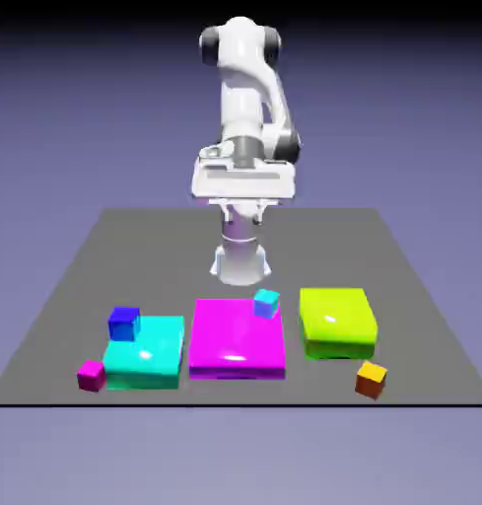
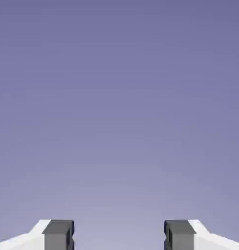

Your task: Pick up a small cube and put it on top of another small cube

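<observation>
Several small cubes lie near the table's front in the exterior view. A blue cube (image 1: 123,323) is at the far left corner of a cyan block, a light blue cube (image 1: 266,303) at the far right corner of a magenta block. A small magenta cube (image 1: 91,375) and an orange cube (image 1: 372,379) rest on the table. My gripper (image 1: 242,215) hangs high near the robot's base, well behind all the cubes. In the hand view the gripper (image 2: 119,237) is open, its grey fingertips (image 2: 57,235) wide apart with only the backdrop between them.
Three large flat blocks stand in a row near the front edge: cyan (image 1: 144,352), magenta (image 1: 237,338) and lime green (image 1: 336,322). The grey table (image 1: 402,276) ends just in front of them.
</observation>
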You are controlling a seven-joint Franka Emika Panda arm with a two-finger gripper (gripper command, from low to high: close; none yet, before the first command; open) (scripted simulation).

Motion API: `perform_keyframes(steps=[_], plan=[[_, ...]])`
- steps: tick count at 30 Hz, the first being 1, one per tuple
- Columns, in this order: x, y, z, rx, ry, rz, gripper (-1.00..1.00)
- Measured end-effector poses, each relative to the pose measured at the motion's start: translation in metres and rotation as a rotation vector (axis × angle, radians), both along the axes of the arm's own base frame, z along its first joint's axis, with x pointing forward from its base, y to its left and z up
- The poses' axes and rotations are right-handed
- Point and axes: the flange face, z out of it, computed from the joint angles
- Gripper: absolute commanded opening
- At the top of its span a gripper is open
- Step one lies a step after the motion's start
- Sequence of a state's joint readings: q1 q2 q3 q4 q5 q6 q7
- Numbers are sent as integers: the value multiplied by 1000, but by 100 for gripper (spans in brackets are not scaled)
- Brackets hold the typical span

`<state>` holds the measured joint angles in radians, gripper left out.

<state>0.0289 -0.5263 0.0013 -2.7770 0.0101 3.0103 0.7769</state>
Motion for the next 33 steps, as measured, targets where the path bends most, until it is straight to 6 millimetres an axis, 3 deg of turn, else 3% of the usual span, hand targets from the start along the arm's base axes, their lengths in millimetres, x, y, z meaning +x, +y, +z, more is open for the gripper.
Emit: perform_keyframes(steps=[9, 18, 23, 28, 30, 33], plan=[[74, 64, -53, 188, 299, -127, 0], [122, 149, -135, 283, 609, -295, 0], [134, 199, -192, 294, 777, -410, 0], [132, 250, -254, 271, 936, -536, 0], [131, 257, -262, 266, 957, -554, 0], [125, 262, -316, 266, 957, -553, 0]])
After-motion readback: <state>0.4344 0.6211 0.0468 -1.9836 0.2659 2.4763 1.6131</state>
